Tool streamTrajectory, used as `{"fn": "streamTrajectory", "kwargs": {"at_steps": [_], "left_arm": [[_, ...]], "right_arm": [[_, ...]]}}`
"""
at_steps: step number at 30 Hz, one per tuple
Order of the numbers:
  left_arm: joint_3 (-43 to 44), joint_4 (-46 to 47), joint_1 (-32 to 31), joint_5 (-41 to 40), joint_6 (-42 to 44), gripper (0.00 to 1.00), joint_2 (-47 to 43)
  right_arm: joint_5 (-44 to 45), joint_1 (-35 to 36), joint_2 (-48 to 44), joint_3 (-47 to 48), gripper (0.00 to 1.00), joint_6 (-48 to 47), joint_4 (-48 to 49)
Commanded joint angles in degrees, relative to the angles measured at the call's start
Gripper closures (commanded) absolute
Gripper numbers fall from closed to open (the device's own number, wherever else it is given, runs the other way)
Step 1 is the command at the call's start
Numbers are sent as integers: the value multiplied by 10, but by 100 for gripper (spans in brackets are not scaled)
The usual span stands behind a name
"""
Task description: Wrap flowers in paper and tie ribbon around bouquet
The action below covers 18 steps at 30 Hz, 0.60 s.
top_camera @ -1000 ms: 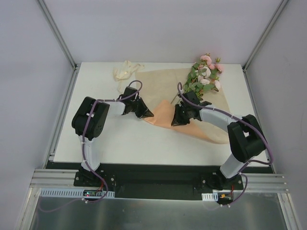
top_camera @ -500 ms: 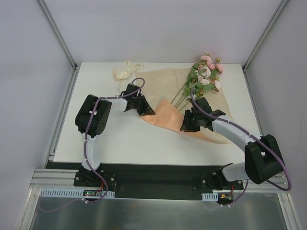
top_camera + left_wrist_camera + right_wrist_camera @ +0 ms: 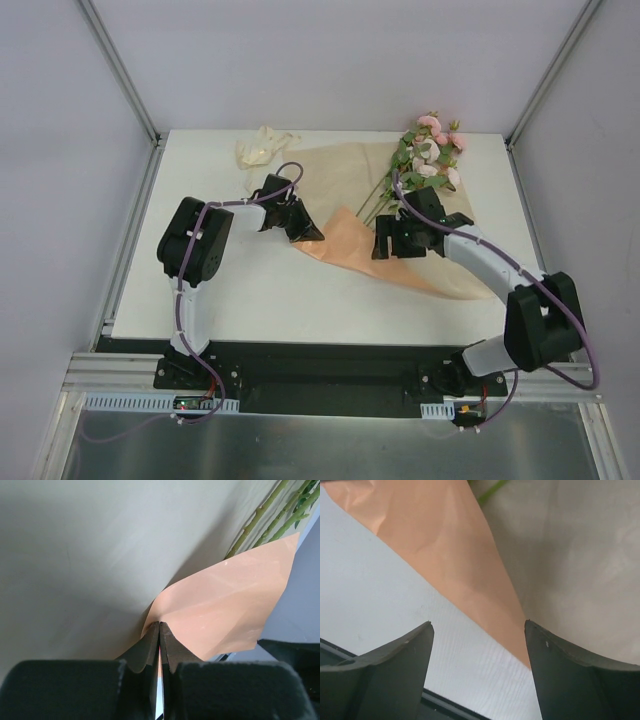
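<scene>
From above, the large thin sheet of paper point(image 3: 340, 175), tan with a peach-orange flap folded over, lies across the white table point(image 3: 250, 290). The pale pink flowers point(image 3: 430, 150) sit at its far right corner, green stems on the sheet, and the crinkled cream ribbon point(image 3: 262, 148) is just beyond its far left corner. Left wrist view: the left gripper point(image 3: 160, 626) has its 2 fingers pinched tight on the flap's edge. Right wrist view: the right gripper point(image 3: 477, 627) stands spread wide, holding nothing, the peach flap lying below and between its fingers
</scene>
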Motion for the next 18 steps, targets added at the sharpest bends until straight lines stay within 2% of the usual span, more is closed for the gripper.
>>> {"fn": "streamTrajectory", "kwargs": {"at_steps": [1,3,5,8,12,15,17,18], "left_arm": [[22,-16,3,19,20,100,-4],[22,-17,3,20,22,100,-6],[23,-20,3,23,22,100,-6],[27,-24,3,29,21,100,-7],[33,-29,3,29,27,100,-12],[38,-30,3,34,27,100,-11],[41,-32,3,40,29,99,-11],[45,-33,3,42,33,93,-17]], "right_arm": [[-47,-6,88,101,23,-118,46],[-75,-16,141,129,23,-152,52],[-113,-25,204,202,23,-161,21],[-155,-26,247,261,31,-175,3],[-179,-33,284,285,40,-161,11],[-204,-35,298,296,52,-148,20],[-216,-37,315,303,71,-141,22],[-214,-37,317,307,80,-140,21]]}}
